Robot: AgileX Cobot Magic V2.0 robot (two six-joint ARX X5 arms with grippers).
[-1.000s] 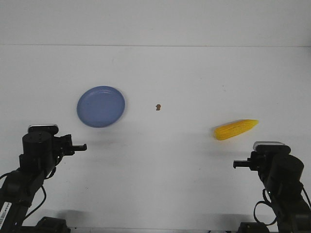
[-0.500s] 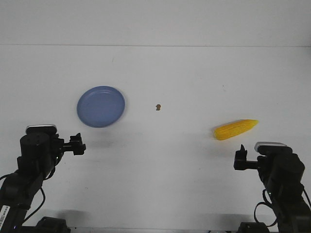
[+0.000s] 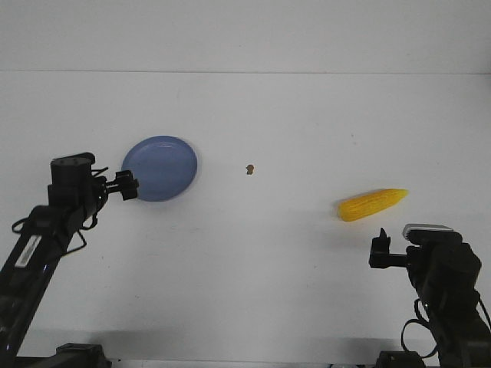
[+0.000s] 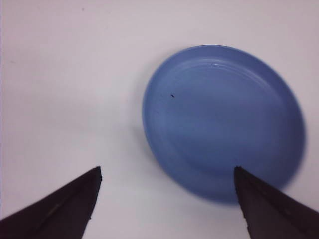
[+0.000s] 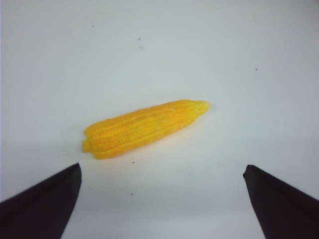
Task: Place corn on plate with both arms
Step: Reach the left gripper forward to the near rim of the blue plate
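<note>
Left tool (image 3: 127, 186), spread wide and empty, hovers at the near-left rim of the plate (image 3: 159, 168), a brown speck (image 3: 249, 169) lies on the desk (image 3: 261, 253) beyond, and the right tool (image 3: 379, 251), also wide open and empty, sits just short of the corn (image 3: 372, 204), nothing between.

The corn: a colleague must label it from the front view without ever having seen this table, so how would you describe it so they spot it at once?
Start at the white table and go to its right half, just ahead of the right gripper. The corn lies there alone on the bare surface, far from the blue plate. It is the only bright yellow thing, a ribbed cob tapering to a point.
</note>
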